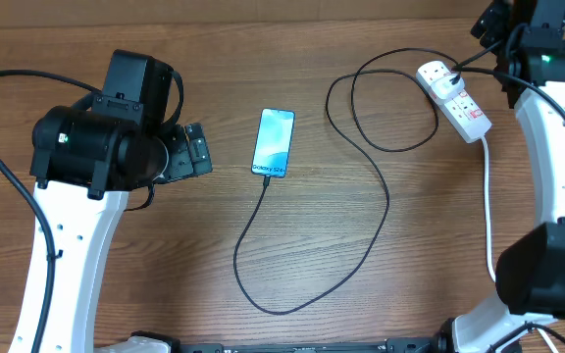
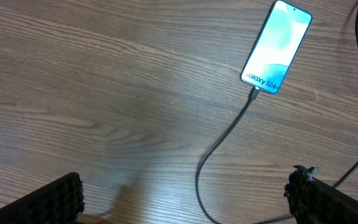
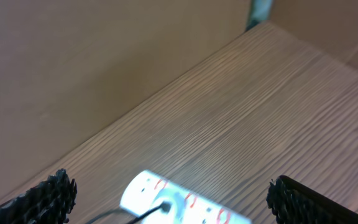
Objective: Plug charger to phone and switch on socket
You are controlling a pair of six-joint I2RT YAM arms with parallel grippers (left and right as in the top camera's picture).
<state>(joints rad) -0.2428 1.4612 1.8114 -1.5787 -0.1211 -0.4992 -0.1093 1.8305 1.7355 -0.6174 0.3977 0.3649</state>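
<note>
The phone (image 1: 274, 143) lies flat mid-table with its blue-teal screen up; it also shows in the left wrist view (image 2: 276, 46). The charger cable (image 1: 381, 211) runs in a long loop from the socket (image 1: 453, 98) to the phone's near end, where its black connector tip (image 2: 254, 94) sits in the phone. My left gripper (image 1: 202, 149) is open and empty, left of the phone (image 2: 185, 202). My right gripper (image 1: 488, 22) is open and empty, above the socket's far end (image 3: 169, 196). The socket (image 3: 148, 185) shows red switch markings and a plug with the black cable.
The socket's thick white cord (image 1: 487, 216) runs down the right side toward the table's front edge. A brown wall (image 3: 92, 68) stands just behind the socket. The black cable loops over the table between the phone and the socket.
</note>
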